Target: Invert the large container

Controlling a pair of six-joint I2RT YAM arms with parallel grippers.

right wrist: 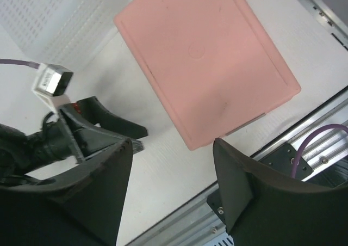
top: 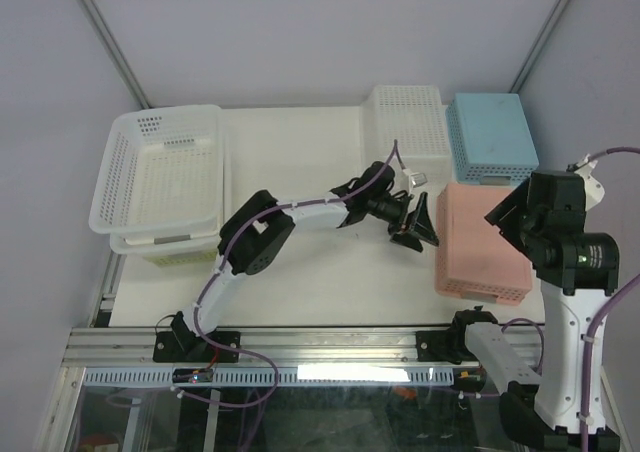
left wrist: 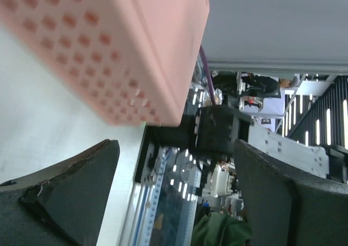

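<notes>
Five baskets on the counter (top: pixel 300 282). The large container (top: pixel 118 177) sits upright at the far left, stacked on one pale basket (top: pixel 170 249). One white (top: pixel 408 122), one blue (top: pixel 490 137) and one pink basket (top: pixel 480 252) lie inverted on the right. Left gripper (top: pixel 418 222) is wide and empty beside the pink one. Right gripper (right wrist: pixel 174 148) is parted and empty above it.

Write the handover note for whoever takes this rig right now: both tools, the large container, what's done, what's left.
Left tool: open, empty, beside the left edge of the pink basket.
Right tool: open, empty, hanging above the pink basket.
Large container: far left of the table, opening up, resting on a smaller basket; neither tool is near it.
Done: nothing yet on the container.
Left: bring a tool over, grip the rim, turn it upside down, set it down.
</notes>
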